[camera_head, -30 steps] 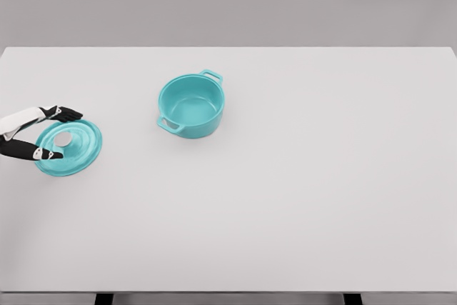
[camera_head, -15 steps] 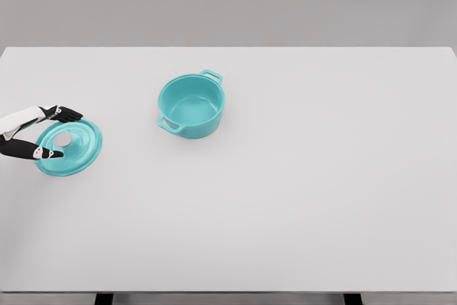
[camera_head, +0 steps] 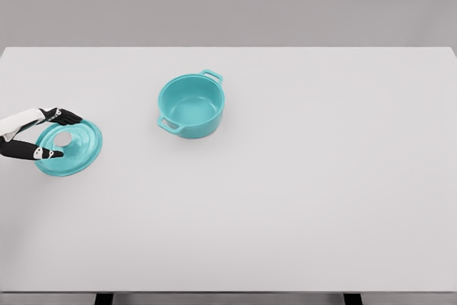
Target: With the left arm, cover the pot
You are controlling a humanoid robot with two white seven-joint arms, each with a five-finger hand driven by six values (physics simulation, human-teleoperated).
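Left hand [camera_head: 43, 133], half cut off, straddles lid [camera_head: 71, 149]; grip unclear.

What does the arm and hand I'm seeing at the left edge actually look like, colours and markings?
Only the left hand and a short stretch of its arm show. The forearm section is white and smooth, the fingers are black, and the lower digit is black with small white patches near its tip. No cables or lettering can be made out at this size. The right arm is out of view.
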